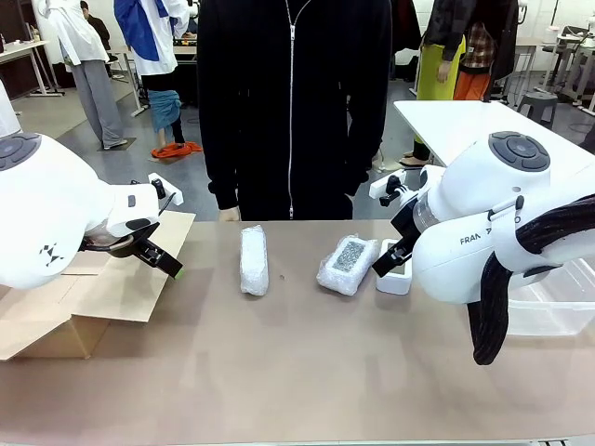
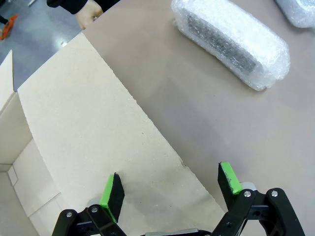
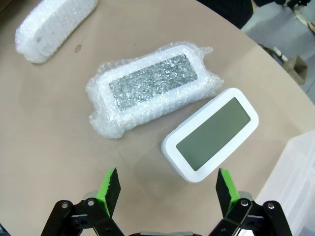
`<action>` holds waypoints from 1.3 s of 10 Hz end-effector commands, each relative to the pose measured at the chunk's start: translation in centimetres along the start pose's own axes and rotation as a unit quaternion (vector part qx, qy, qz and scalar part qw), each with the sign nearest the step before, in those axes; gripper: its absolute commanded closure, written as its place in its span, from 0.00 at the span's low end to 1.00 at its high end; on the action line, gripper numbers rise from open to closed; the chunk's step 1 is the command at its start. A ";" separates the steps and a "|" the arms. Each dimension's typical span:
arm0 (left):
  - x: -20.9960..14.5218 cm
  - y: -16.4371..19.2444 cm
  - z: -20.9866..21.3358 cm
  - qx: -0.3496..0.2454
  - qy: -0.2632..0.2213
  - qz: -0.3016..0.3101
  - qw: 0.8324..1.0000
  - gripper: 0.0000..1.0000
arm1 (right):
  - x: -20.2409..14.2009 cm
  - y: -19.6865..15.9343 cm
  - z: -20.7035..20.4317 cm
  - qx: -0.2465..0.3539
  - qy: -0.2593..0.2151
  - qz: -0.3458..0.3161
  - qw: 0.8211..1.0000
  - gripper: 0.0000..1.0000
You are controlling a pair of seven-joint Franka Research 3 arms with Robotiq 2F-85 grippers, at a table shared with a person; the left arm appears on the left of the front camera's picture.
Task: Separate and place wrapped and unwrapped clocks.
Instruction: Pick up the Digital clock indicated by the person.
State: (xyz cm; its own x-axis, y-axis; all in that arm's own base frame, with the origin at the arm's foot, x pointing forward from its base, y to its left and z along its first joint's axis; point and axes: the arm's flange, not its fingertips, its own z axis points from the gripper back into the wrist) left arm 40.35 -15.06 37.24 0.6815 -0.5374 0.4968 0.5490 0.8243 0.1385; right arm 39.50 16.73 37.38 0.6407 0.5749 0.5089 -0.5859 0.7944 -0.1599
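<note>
Two bubble-wrapped clocks lie on the brown table: one oblong bundle (image 1: 253,260) (image 2: 231,43) (image 3: 51,28) in the middle, another (image 1: 347,264) (image 3: 152,86) to its right with its screen showing through the wrap. A bare white clock (image 1: 396,277) (image 3: 211,140) with a greenish-grey screen lies right of that. My right gripper (image 3: 167,189) hovers open just above the bare clock's near edge, nothing between its fingers. My left gripper (image 1: 158,253) (image 2: 170,189) hangs open over the flap of a cardboard box (image 1: 93,297) (image 2: 83,128), well left of the clocks.
The open cardboard box sits at the table's left. A clear plastic bin (image 1: 553,302) (image 3: 295,182) stands at the right, behind my right arm. A person in a black zipped jacket (image 1: 293,102) stands at the far edge, one hand (image 2: 88,14) at the table's rim.
</note>
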 end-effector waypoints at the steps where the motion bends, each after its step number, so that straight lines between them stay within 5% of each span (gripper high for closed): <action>1: 0.0 0.0 0.0 0.000 0.000 0.000 1.000 0.00 | 0.0 0.0 0.0 0.000 0.000 0.000 1.000 0.00; 4: 0.0 0.0 0.0 0.000 0.000 0.000 1.000 0.00 | 0.0 0.0 0.0 0.000 0.000 0.000 1.000 0.00; 7: 1.2 2.1 7.7 -0.011 -0.015 0.043 0.999 0.00 | 3.4 -0.9 9.5 0.060 -0.020 0.071 0.995 0.00; 10: -1.4 3.6 14.9 -0.109 -0.017 0.022 0.994 0.00 | 3.7 -2.1 16.1 0.115 -0.019 0.125 0.985 0.00; 13: -5.0 3.7 17.9 -0.173 -0.054 -0.049 0.982 0.00 | 1.7 -5.5 18.7 0.198 -0.077 0.121 0.970 0.00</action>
State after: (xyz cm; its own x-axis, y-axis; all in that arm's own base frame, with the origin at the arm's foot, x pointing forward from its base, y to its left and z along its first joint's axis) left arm 32.32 -7.32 52.67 0.6164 -0.5438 0.5694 0.7031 0.7057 -0.0872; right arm 33.65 11.05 55.81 0.4110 0.6986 0.5857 -0.8450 0.5330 -0.0427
